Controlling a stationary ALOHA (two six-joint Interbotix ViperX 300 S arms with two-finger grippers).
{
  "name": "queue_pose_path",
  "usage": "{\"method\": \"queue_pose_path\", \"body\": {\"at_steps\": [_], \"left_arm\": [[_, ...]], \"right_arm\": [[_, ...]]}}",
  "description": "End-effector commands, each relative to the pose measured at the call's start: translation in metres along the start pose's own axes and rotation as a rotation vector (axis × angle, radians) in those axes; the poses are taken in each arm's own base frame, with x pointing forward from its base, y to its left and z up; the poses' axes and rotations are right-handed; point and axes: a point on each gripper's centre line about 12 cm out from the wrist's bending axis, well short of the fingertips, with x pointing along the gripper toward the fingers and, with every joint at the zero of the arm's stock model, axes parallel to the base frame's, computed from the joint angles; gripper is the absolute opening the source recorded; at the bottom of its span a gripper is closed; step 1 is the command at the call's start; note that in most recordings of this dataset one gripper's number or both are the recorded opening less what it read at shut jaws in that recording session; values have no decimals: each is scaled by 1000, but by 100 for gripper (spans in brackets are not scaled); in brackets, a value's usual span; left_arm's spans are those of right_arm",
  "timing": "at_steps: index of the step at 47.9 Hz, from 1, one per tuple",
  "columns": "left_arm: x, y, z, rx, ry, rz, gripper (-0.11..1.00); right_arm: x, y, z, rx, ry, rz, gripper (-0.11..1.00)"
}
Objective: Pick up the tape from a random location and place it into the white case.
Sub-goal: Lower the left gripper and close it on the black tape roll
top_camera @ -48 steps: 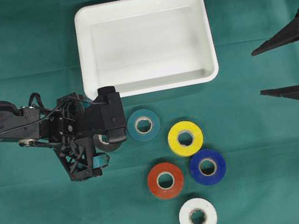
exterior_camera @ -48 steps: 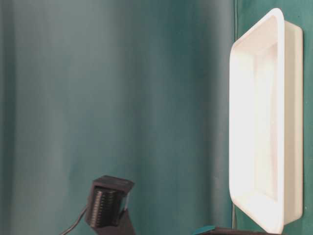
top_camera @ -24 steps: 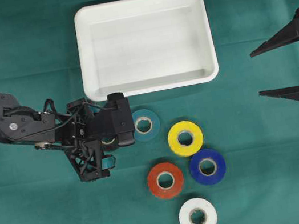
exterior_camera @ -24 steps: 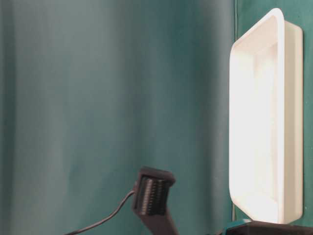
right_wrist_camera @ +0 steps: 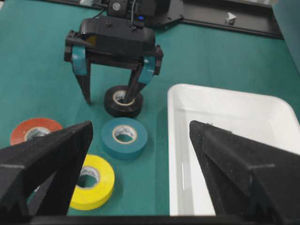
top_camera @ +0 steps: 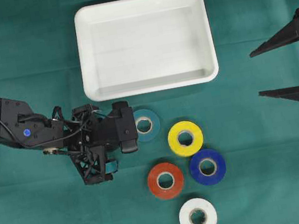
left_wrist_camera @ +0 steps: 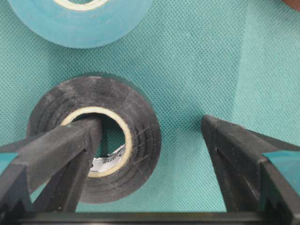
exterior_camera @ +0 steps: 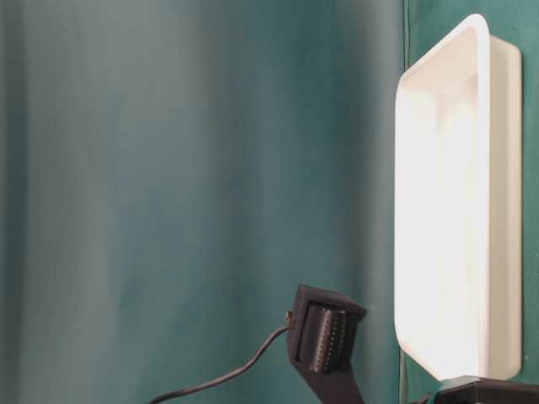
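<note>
My left claw [right_wrist_camera: 111, 90] hangs spread wide over the black tape [left_wrist_camera: 96, 137], which lies flat on the green surface [top_camera: 278, 182] just left of the teal tape [top_camera: 145, 125]. One finger [left_wrist_camera: 70, 143] reaches down into the hole of the black roll, and the other finger [left_wrist_camera: 236, 154] stands outside the roll on its near side, clear of the rubbery wall. The roll sits between them, not squeezed.

My right claw [top_camera: 284, 68] waits at the right edge of the surface, its two prongs wide apart and holding nothing.

The white case [top_camera: 152, 85] rests on the far side of the surface, its near rim just beyond the black and teal rolls. Nothing lies inside it.

Right of the teal tape comes the yellow tape [top_camera: 185, 138]. Nearer than those sit the red tape [top_camera: 165, 180] and the blue tape [top_camera: 207, 167], side by side, the blue touching the yellow. The white tape [top_camera: 197, 217] lies nearest of all.
</note>
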Motion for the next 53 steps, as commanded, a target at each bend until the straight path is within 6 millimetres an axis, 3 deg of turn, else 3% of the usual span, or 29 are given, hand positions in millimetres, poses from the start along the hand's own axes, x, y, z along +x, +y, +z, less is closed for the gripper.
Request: {"method": "queue_pose_path", "body": {"at_steps": [1,8,12,22,25,53], "left_arm": [[-3,1,3,-3,-12,0,98],[-4,4,4,-13,-13,4,96],[-5,5,4,-13,-15,5,87],[-11,6,6,-10,-30,4,30],[-12,5,7,-10,-35,3,19],[-18,5,8,-10,-39,2,18]], "right_arm": [[1,0,9,-2,-21,0,92],[2,0,8,-3,-18,0,92],[2,0,8,-3,-17,0,92],[2,0,8,-3,-17,0,92],[2,0,8,-2,-17,0,92],[3,0,7,-3,-12,0,92]]}}
